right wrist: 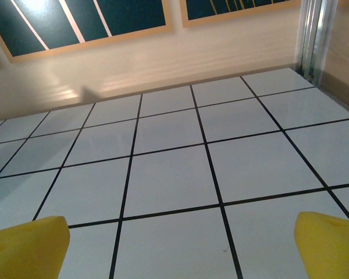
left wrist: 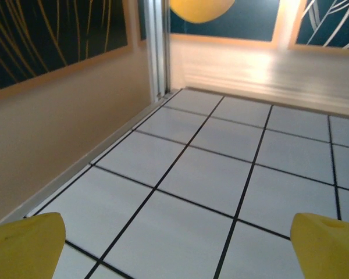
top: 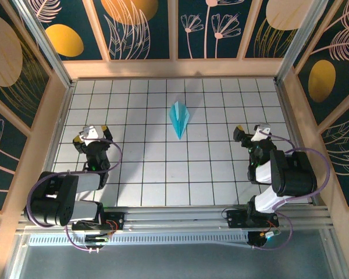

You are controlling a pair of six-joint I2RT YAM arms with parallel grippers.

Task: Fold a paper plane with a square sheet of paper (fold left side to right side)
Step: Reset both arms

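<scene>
A white counter [top: 163, 174] with black grid lines stretches ahead of the left tool [top: 92, 135] and right tool [top: 252, 131]. Beyond them, pale wooden walls [top: 174, 68] carry dark teal panels [top: 142, 32] with golden leaves. A metal rail [top: 180, 218] lies behind.

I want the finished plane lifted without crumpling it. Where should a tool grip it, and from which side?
Probably the wider middle of the paper plane, at its centre crease, coming down from above and pinching across its width. It lies on the table with its long axis far to near, sharp tip toward the near edge, so both ends look too narrow.
</scene>
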